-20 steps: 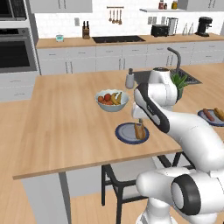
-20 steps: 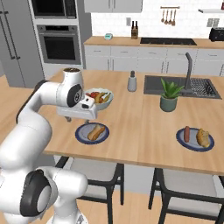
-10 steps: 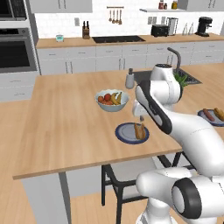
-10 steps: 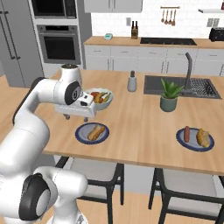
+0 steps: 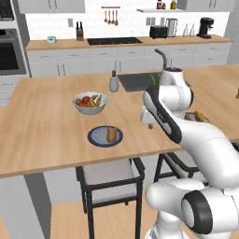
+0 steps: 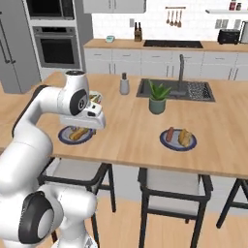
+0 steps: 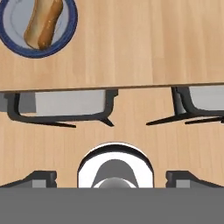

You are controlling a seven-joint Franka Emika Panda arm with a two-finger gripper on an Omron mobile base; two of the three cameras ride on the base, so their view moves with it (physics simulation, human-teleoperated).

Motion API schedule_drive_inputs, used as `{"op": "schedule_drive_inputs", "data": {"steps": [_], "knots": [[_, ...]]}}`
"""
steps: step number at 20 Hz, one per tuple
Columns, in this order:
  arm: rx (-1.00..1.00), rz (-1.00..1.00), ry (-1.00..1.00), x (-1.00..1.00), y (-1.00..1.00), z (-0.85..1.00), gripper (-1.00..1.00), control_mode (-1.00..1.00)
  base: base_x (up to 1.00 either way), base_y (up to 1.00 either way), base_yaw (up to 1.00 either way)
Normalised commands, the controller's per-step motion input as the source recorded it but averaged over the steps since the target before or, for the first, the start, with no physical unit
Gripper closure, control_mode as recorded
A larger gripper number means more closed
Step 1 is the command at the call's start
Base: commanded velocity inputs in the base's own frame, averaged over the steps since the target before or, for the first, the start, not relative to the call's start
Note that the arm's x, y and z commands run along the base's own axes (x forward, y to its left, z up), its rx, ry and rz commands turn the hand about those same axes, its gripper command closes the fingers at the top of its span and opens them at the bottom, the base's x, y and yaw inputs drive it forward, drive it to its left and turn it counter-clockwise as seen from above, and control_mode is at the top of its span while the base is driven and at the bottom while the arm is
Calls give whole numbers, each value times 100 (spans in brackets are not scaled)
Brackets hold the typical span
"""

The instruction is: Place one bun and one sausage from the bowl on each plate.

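While the arm reaches over the island, the gripper [image 7: 112,177] hangs above the counter's near edge with its jaws spread wide and nothing between them; the two dark fingertips [image 7: 37,178] sit far apart at the bottom of the hand view.

Near plate [image 7: 65,33]: up and to the left of the gripper in the hand view, well apart from it. A bun [image 7: 43,24] lies on it; I cannot tell whether a sausage lies beside the bun. In the left base view this plate [image 5: 96,137] lies in front of the pale fruit bowl [image 5: 89,102], left of the hand.

Far plate [image 6: 170,143]: in the right base view it lies well to the arm's right, carrying a sausage [image 6: 169,134] and a bun [image 6: 184,137] side by side. The plate next to the arm [image 6: 65,137] is partly hidden behind the hand.

Dark grey bowl: not made out.

Writing, labels: none legible.

Surface: light wood island counter [image 5: 42,135], black stools [image 7: 61,109] tucked under its near edge, wood floor below. On the counter: a small grey bottle [image 6: 124,85], a potted plant [image 6: 157,98], a sink [image 6: 193,90] with a tall tap.

Room: white cabinets and tile, wall oven [image 6: 57,47], cooktop, knife block [image 5: 80,33], toaster [image 5: 158,31], hanging utensils.
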Motion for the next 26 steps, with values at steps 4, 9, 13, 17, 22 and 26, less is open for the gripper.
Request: {"op": "schedule_drive_inputs", "data": {"steps": [4,9,13,17,22,26], "knots": [[0,0,0,0,0,0,-100,100,1,-100,0],[0,0,0,0,0,0,-100,100,0,-100,0],[0,0,0,0,0,0,-100,100,8,-100,0],[0,0,0,0,0,0,-100,100,8,-100,0],[0,0,0,0,0,0,-100,100,3,-100,0],[0,0,0,0,0,0,-100,100,9,-87,-2]]}}
